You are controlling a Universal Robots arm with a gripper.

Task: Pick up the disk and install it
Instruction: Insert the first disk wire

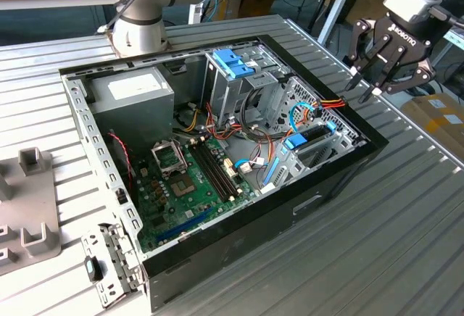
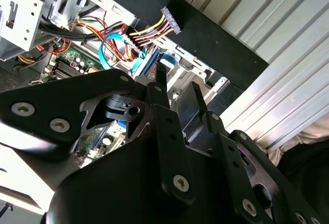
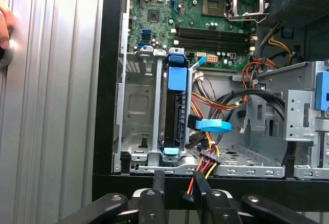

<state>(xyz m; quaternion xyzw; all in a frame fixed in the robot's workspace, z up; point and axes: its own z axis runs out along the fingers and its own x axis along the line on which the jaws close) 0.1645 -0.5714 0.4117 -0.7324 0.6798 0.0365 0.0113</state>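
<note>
Even, bright, diffuse light; shadows soft. Mild glare on ribbed metal surface (image 1: 406, 207) in exterior view. Gripper (image 2: 175, 88) body close to the second wrist view's lens, dark and soft-focused.

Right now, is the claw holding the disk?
No. In the exterior view the claw hangs empty outside the case, while the disk sits on edge in its metal bay, seen in the first wrist view.

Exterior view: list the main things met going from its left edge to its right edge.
Grey moulded fixture block → grey metal power supply box with white label → blue plastic latch on the silver drive cage → blue-framed disk standing in its bay → black gripper.
</note>
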